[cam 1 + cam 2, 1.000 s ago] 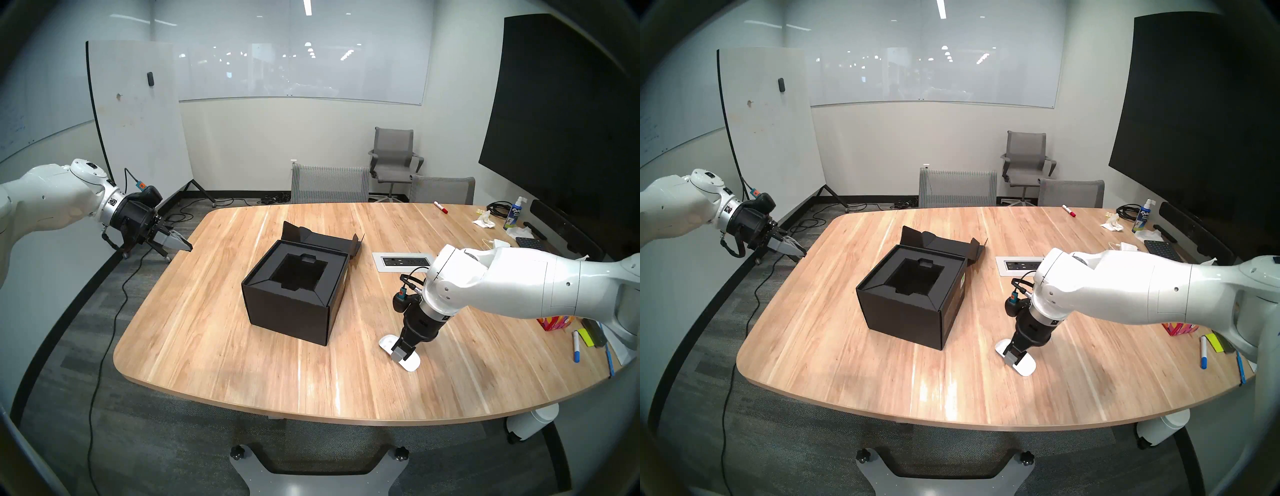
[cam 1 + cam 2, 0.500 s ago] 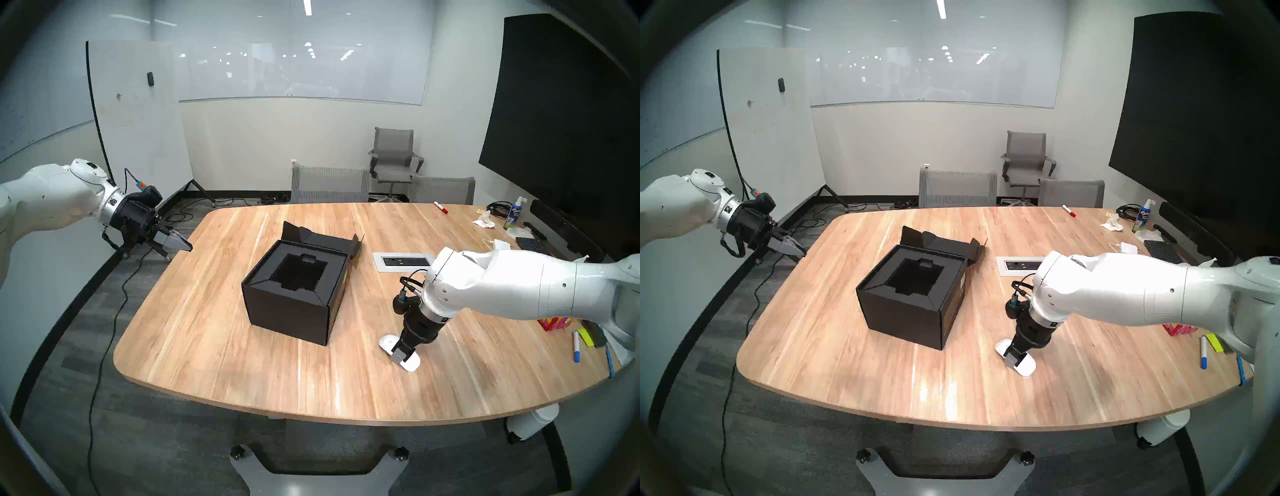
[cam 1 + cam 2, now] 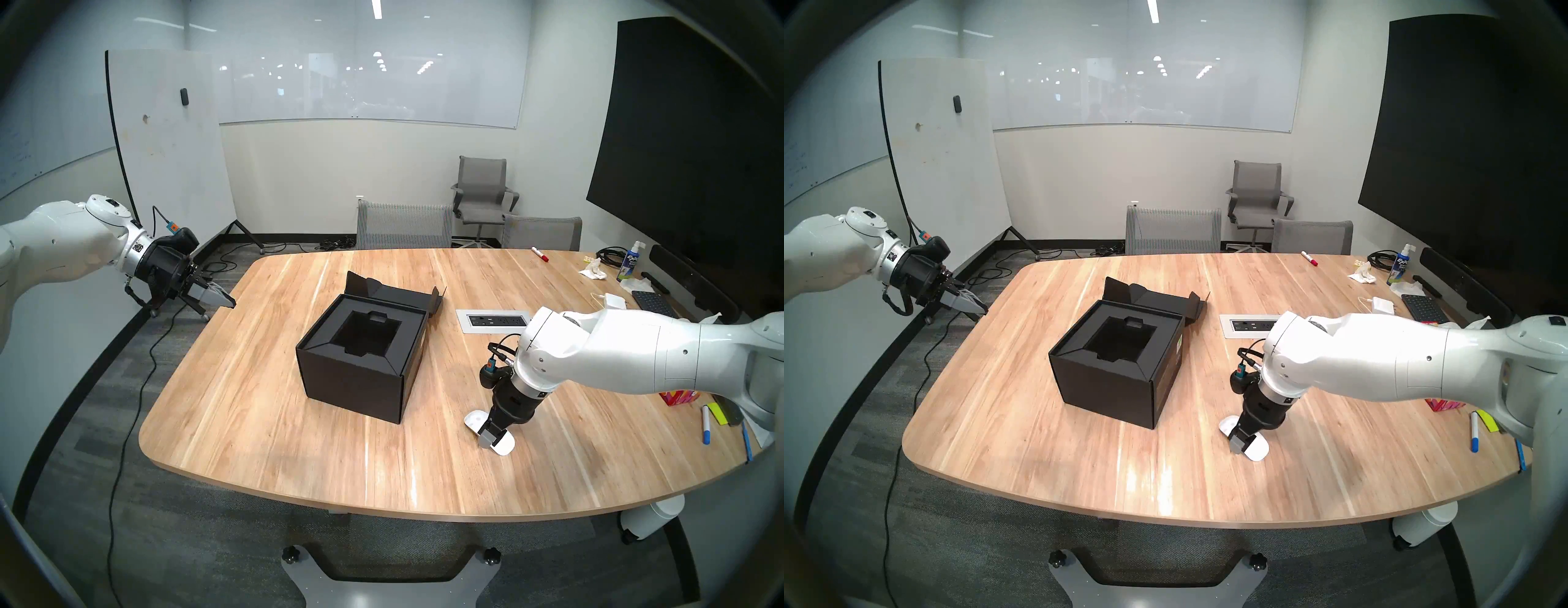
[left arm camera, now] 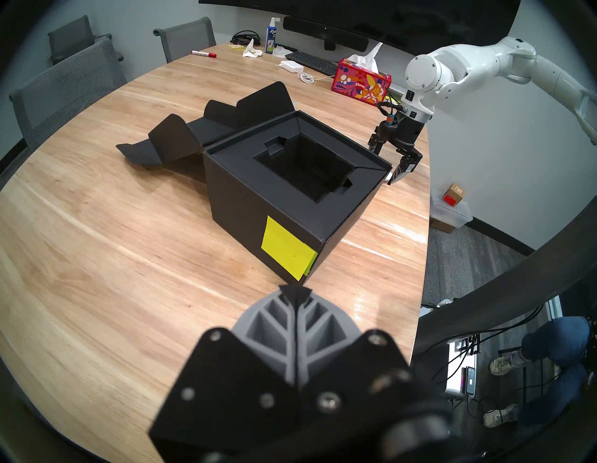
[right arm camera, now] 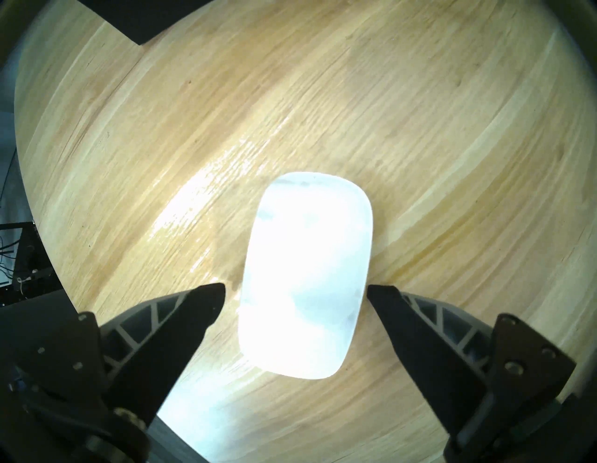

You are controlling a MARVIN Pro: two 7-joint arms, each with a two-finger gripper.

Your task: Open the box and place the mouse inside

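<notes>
The mouse (image 5: 307, 274), a glossy white oval, lies flat on the wooden table (image 3: 263, 407) to the right of the box (image 3: 360, 361), well apart from it and toward the near edge. The right gripper (image 5: 295, 291) points almost straight down over the mouse, its two dark fingers (image 5: 197, 307) spread wide, one on either long side of the mouse; in the right wrist view a thin strip of wood shows between the left fingertip and the mouse's edge, so nothing is gripped. The box is a matte black cube near the table's middle, its flap lid (image 3: 403, 293) folded back on the far side, so the black insert with its deep recess (image 3: 367, 335) lies open to view; a yellow-green sticky note (image 4: 287, 249) sits on one side wall. The left gripper (image 3: 229, 301) hangs off the table's left edge, angled down toward the box, its fingers pressed together and holding nothing. A red patterned tissue box (image 4: 360, 82) stands at the table's right side.
</notes>
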